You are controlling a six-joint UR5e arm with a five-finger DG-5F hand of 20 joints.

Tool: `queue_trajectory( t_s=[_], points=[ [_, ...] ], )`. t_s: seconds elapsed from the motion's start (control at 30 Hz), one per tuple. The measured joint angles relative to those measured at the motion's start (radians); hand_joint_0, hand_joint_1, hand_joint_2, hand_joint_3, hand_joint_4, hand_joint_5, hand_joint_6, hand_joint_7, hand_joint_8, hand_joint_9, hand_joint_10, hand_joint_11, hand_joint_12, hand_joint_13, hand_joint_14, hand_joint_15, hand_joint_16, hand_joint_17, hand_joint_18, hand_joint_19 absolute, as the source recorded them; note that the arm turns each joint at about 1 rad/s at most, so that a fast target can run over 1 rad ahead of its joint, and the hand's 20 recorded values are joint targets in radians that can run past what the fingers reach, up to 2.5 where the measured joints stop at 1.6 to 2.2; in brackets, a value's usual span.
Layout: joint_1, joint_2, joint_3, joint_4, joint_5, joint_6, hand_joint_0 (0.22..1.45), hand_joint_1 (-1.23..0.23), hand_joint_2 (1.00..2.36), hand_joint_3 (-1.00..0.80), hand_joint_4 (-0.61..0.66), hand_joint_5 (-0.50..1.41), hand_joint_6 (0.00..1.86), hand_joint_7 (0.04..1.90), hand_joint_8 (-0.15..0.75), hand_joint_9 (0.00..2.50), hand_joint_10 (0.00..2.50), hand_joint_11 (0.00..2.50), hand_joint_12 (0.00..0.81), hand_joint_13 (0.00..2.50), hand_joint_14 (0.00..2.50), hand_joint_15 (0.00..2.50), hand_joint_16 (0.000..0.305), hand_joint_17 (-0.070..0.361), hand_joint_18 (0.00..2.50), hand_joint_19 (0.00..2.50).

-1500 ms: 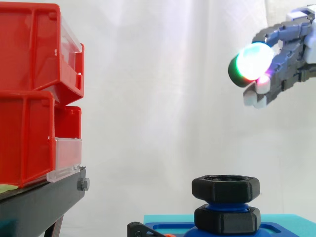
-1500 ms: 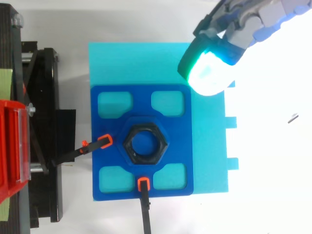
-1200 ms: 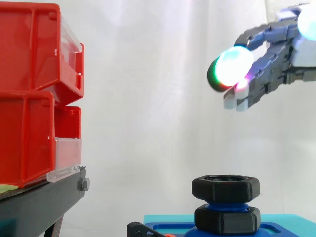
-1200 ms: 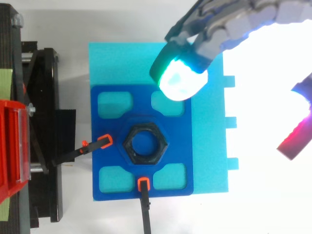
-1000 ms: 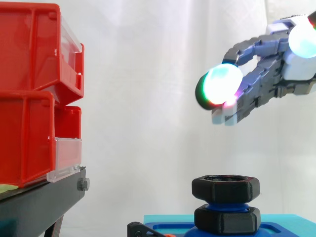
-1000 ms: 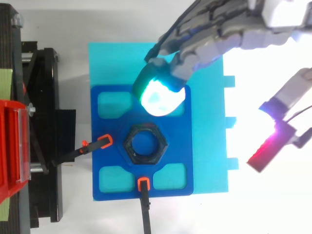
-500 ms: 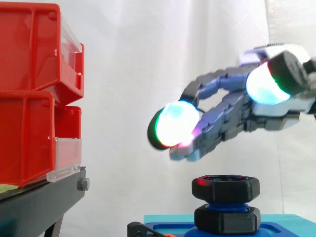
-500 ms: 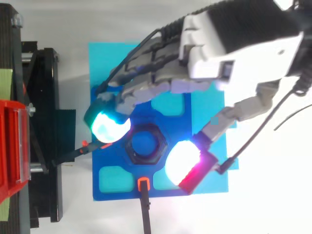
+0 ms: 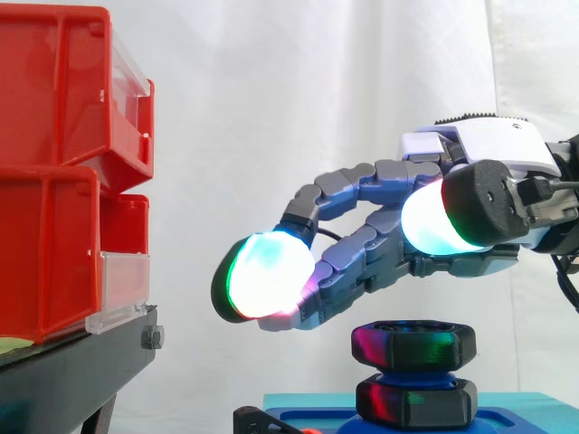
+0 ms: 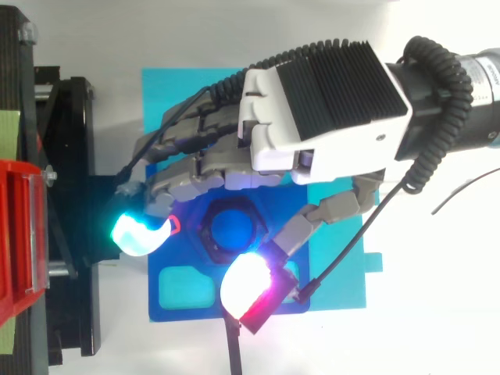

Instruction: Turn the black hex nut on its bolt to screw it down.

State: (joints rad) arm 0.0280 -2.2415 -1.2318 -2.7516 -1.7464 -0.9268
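Robot hand point(image 10: 312, 101) above hex nut point(image 9: 413, 345) — fingers point(image 9: 362, 181) spread

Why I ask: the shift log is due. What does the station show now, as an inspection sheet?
surface: blue plate on a cyan foam pad
job's things: black hex nut high on its blue bolt, a second black nut below it
clutter: black-and-orange clamp at the plate's edge
hand: open, fingers spread above the black hex nut, holding nothing
cables: coiled black cable at the wrist, thin black leads along the fingers
surroundings: red bins on a black stand, white curtain
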Motion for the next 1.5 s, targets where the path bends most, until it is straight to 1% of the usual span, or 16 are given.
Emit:
queue_trajectory(
  t_s=[0.07,0.2,0.37,0.43,0.63,0.8,0.97,1.07,1.13,1.33,1.5],
  points=[
    [0.005,-0.002,0.000,0.013,0.008,-0.011,0.53,-0.55,1.00,-0.50,0.13,-0.14,0.50,0.80,0.205,0.58,0.00,0.02,0.315,0.40,0.00,0.00,0.050,0.113,0.36,0.24],
    [0.016,-0.002,0.000,0.032,0.032,-0.055,0.52,-0.55,1.00,-0.50,0.14,-0.13,0.50,0.91,0.203,0.57,0.00,0.02,0.317,0.40,0.00,0.00,0.051,0.114,0.36,0.25],
    [0.025,-0.003,0.000,0.029,0.038,-0.096,0.52,-0.54,1.00,-0.50,0.15,-0.11,0.50,1.00,0.205,0.57,0.00,0.03,0.319,0.40,0.00,0.00,0.051,0.115,0.36,0.24],
    [0.027,-0.003,0.000,0.024,0.038,-0.108,0.50,-0.52,1.00,-0.50,0.16,-0.11,0.50,1.04,0.214,0.56,0.00,0.03,0.327,0.40,0.00,0.00,0.052,0.117,0.35,0.25],
    [0.032,-0.003,0.000,0.015,0.030,-0.141,0.45,-0.44,1.00,-0.50,0.19,-0.10,0.50,1.05,0.235,0.57,0.00,0.03,0.353,0.40,0.00,0.00,0.058,0.130,0.36,0.25],
    [0.036,-0.003,0.000,0.006,0.019,-0.161,0.45,-0.43,1.00,-0.50,0.19,-0.10,0.50,1.05,0.235,0.56,0.00,0.02,0.354,0.40,0.00,0.00,0.058,0.130,0.36,0.25],
    [0.041,-0.003,0.000,0.004,0.017,-0.188,0.45,-0.35,1.00,-0.50,0.19,-0.09,0.50,1.07,0.241,0.57,0.00,0.02,0.356,0.40,0.00,0.00,0.058,0.131,0.36,0.25],
    [0.043,-0.003,0.000,0.000,0.015,-0.200,0.44,-0.28,1.00,-0.50,0.19,-0.08,0.50,1.14,0.243,0.57,0.00,0.02,0.360,0.39,0.00,0.00,0.059,0.132,0.36,0.26],
    [0.045,-0.003,0.000,-0.002,0.015,-0.205,0.44,-0.25,1.00,-0.50,0.19,-0.07,0.50,1.22,0.249,0.58,0.00,0.02,0.363,0.39,0.00,0.00,0.059,0.133,0.36,0.26],
    [0.046,-0.003,0.000,-0.016,0.015,-0.222,0.44,-0.25,1.00,-0.50,0.18,-0.06,0.50,1.26,0.250,0.58,0.00,0.02,0.364,0.40,0.00,0.00,0.059,0.133,0.36,0.26],
    [0.042,-0.003,0.000,-0.028,0.015,-0.248,0.44,-0.25,1.00,-0.50,0.17,-0.06,0.50,1.29,0.249,0.57,0.00,0.02,0.363,0.40,0.00,0.00,0.059,0.133,0.36,0.26]
  ],
)
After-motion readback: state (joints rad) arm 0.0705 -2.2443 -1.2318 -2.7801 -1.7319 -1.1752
